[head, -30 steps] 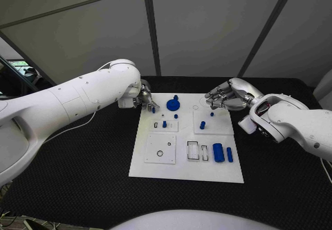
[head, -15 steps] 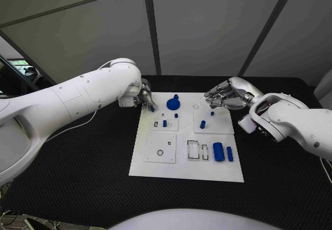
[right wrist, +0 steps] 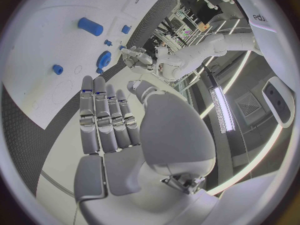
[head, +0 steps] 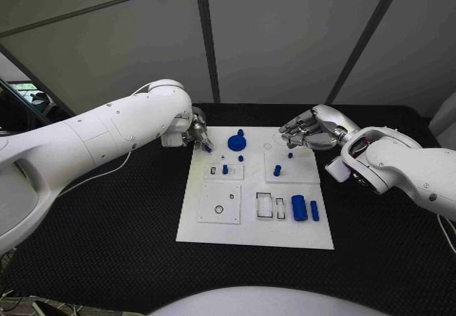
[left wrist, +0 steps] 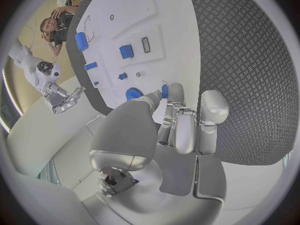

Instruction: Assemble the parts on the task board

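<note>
The right robot hand point(right wrist: 115, 135), silver and many-fingered, lies with its fingers point(right wrist: 100, 116) straight and side by side above the flat white task board point(right wrist: 37, 50), holding nothing. On the board stand a blue cylinder part point(right wrist: 90, 26), a small round blue part point(right wrist: 57, 69) and a blue gear-like part point(right wrist: 104, 59). Just inside the board's left edge the left robot hand point(right wrist: 136, 56) hangs over the white task board; it may hold something, too small to tell.
</note>
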